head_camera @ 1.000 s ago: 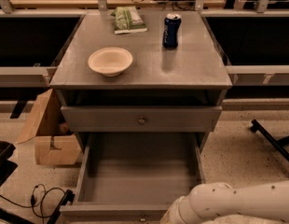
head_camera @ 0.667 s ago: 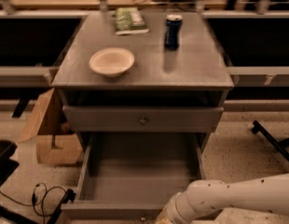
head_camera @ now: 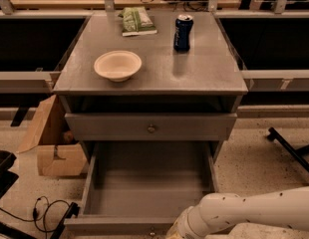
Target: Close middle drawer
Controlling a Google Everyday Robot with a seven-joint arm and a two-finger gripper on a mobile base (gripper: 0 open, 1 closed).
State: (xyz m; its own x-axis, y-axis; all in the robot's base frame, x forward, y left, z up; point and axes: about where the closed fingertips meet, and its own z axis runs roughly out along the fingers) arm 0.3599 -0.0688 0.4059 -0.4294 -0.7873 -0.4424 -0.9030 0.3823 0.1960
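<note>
The middle drawer [head_camera: 147,183] stands pulled far out of the grey cabinet, its deep grey box empty. Its flat front [head_camera: 119,225] runs along the bottom edge of the view, with the small knob [head_camera: 152,231] just showing. My white arm [head_camera: 254,210] reaches in from the lower right. My gripper [head_camera: 173,232] is at the bottom edge, right at the drawer front beside the knob, mostly cut off by the frame. The top drawer [head_camera: 151,127] above is shut, with its own knob.
On the cabinet top [head_camera: 204,73] sit a pale bowl [head_camera: 117,65], a blue can [head_camera: 183,32] and a green packet [head_camera: 138,21]. A cardboard box [head_camera: 52,143] stands at the left, cables [head_camera: 45,213] lie on the floor, and a black leg [head_camera: 291,151] is at the right.
My arm's end has moved a little left along the drawer front, towards the knob. The drawer is still pulled out the same amount.
</note>
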